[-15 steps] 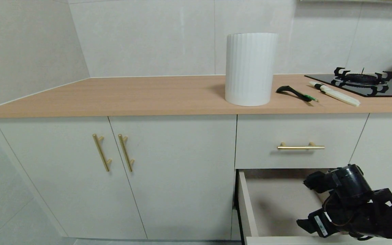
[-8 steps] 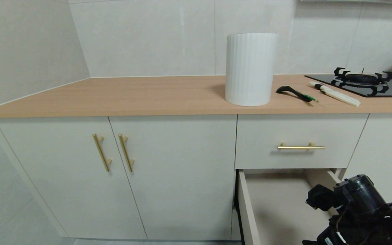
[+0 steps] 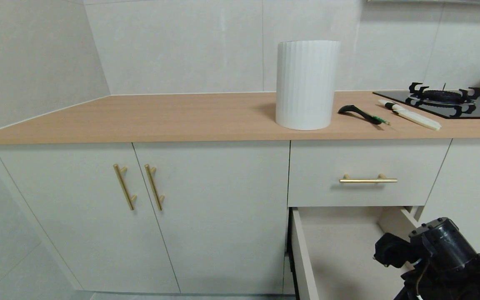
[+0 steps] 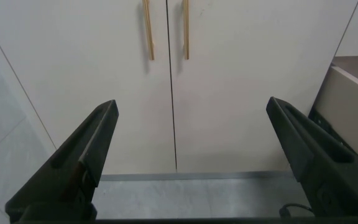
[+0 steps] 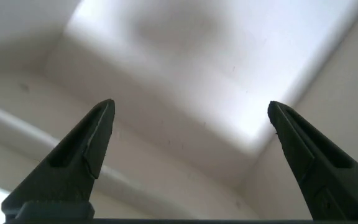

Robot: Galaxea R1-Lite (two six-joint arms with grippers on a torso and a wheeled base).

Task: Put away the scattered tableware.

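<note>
With the lower drawer (image 3: 302, 254) pulled out, the right gripper (image 5: 191, 162) hangs above its floor, fingers spread and empty. It would do well to rise clear of the drawer's right wall before going for the black utensil (image 3: 358, 112) and the knife (image 3: 411, 116), which lie toward the counter's (image 3: 161, 116) front edge beside the hob. The left gripper (image 4: 191, 162) is also spread, facing the cabinet doors. Compared with a second ago, the drawer is further out and the right arm lower.

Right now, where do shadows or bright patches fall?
Head view: the tall white ribbed cylinder throws a soft shadow leftward on the wooden countertop. Right wrist view: a bright patch lies inside the pale open drawer. Left wrist view: evenly lit white cabinet doors.
</note>
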